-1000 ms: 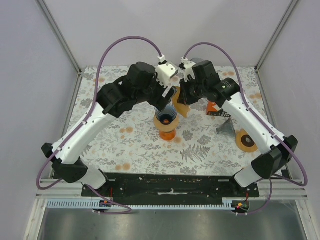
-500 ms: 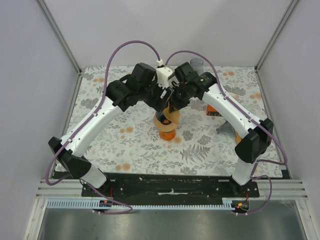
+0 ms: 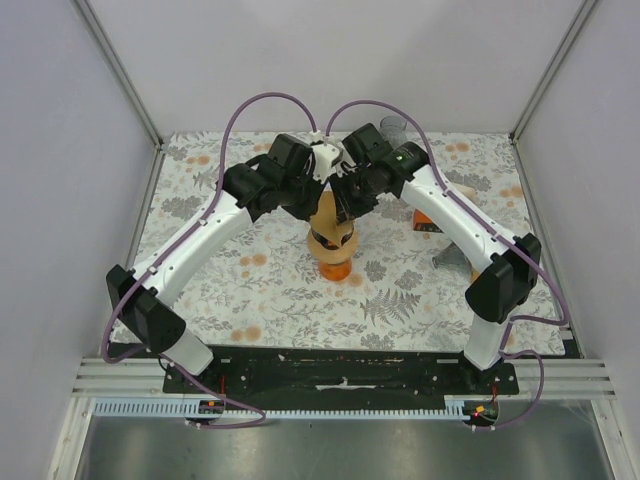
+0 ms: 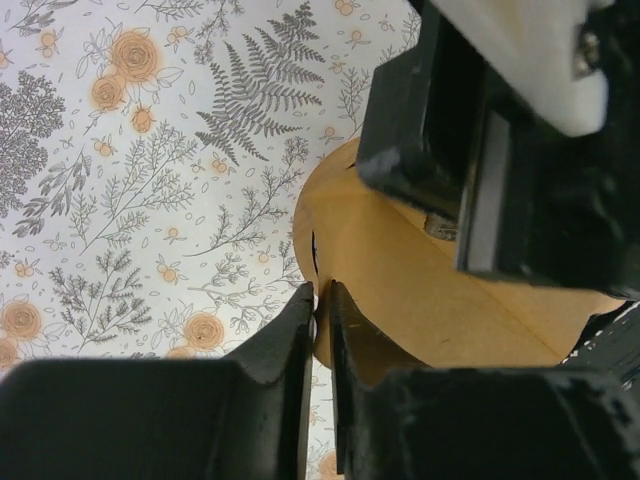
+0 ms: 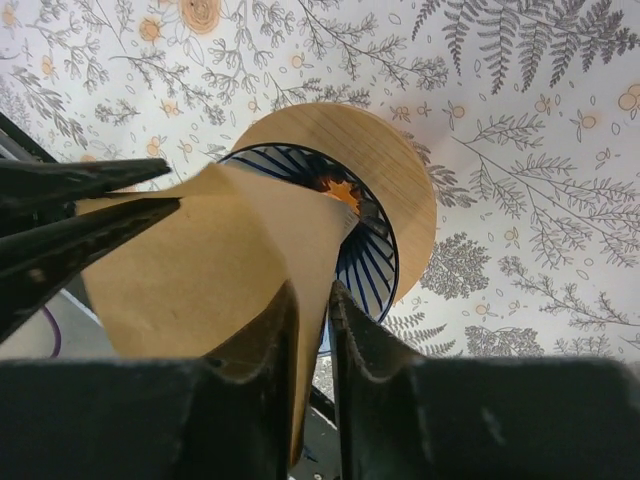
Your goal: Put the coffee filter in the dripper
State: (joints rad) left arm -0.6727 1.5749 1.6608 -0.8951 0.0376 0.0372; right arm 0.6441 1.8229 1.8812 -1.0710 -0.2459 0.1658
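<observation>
The coffee filter point(image 4: 420, 290) is a tan paper cone held just above the dripper point(image 5: 370, 250), a blue ribbed cone in a wooden collar point(image 5: 395, 170) on an orange stand point(image 3: 336, 262). My left gripper point(image 4: 322, 300) is shut on the filter's left edge. My right gripper point(image 5: 312, 295) stands slightly open, with the filter's point(image 5: 200, 280) other edge lying against its left finger. In the top view both grippers meet over the dripper, and the filter point(image 3: 325, 212) shows between them. The left gripper's dark fingers point(image 5: 80, 210) reach in from the left in the right wrist view.
An orange box point(image 3: 425, 218) lies right of the dripper, partly under the right arm. A dark grey stand point(image 3: 450, 262) sits further right. A grey cup point(image 3: 393, 127) stands at the back. White walls and metal posts close in the floral table point(image 3: 250, 290).
Both arms have closed in over the dripper and lowered the filter toward it. The left gripper went from open to shut on the filter's edge; the right jaws parted.
</observation>
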